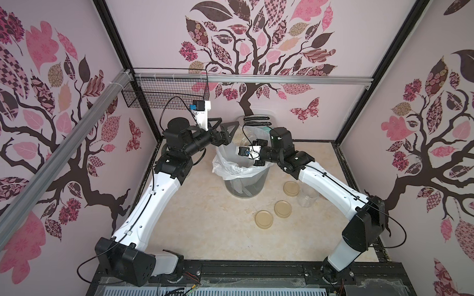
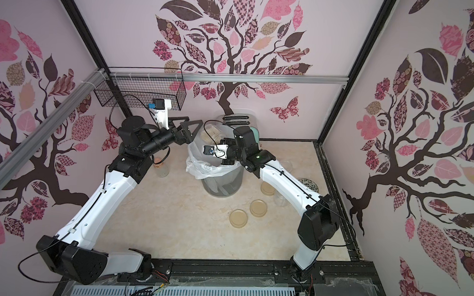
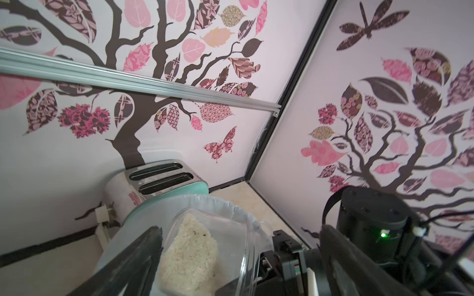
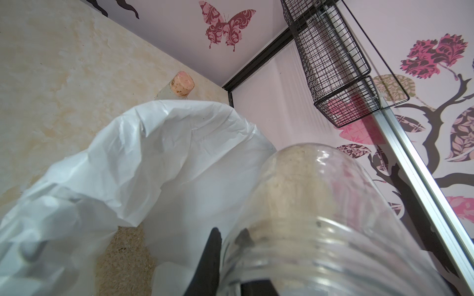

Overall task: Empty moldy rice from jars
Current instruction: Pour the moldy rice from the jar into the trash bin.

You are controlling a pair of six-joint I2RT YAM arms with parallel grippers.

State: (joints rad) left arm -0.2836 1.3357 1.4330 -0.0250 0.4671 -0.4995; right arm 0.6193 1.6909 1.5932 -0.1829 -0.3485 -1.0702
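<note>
Clamping rim of jar (image 4: 341, 210), right pincer (image 4: 228, 242) pinched tight, moldy rice (image 4: 287, 179) inside, left pincer (image 1: 223, 127) gaping wide.

Mid-table: clear bin (image 1: 244, 188), white liner (image 1: 225, 167) draped over rim. Behind it, at far wall: mint toaster (image 3: 161, 176). Far-left corner, up on rail: black wire basket (image 1: 164, 96). Left of bin: cork-stoppered flask (image 2: 162, 169). Right side: dark patterned bowl (image 2: 309, 183), partly hidden.

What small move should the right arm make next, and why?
The right gripper is shut on the jar above the bag-lined bin, yet a clump of moldy rice sits inside the glass. So I would probably tip the jar's mouth lower, to let the clump slide out.
</note>
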